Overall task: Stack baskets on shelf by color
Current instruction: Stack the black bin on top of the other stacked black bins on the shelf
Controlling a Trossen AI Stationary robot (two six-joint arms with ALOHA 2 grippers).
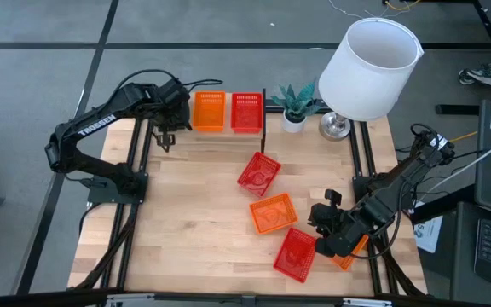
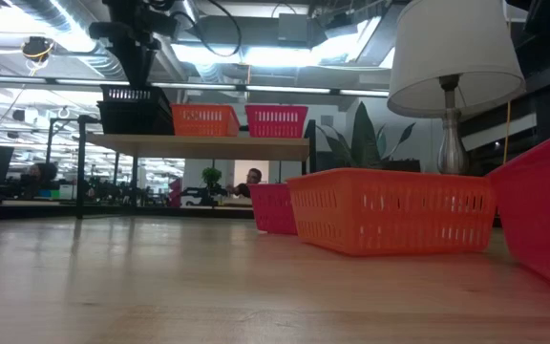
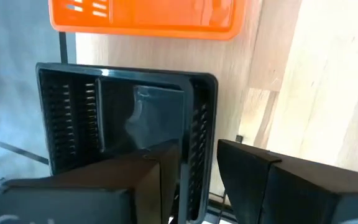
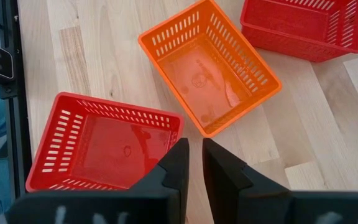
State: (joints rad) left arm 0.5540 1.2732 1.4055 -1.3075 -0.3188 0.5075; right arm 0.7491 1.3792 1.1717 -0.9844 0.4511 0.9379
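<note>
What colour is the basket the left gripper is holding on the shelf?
Black; the basket under the left gripper shows best in the left wrist view.
</note>
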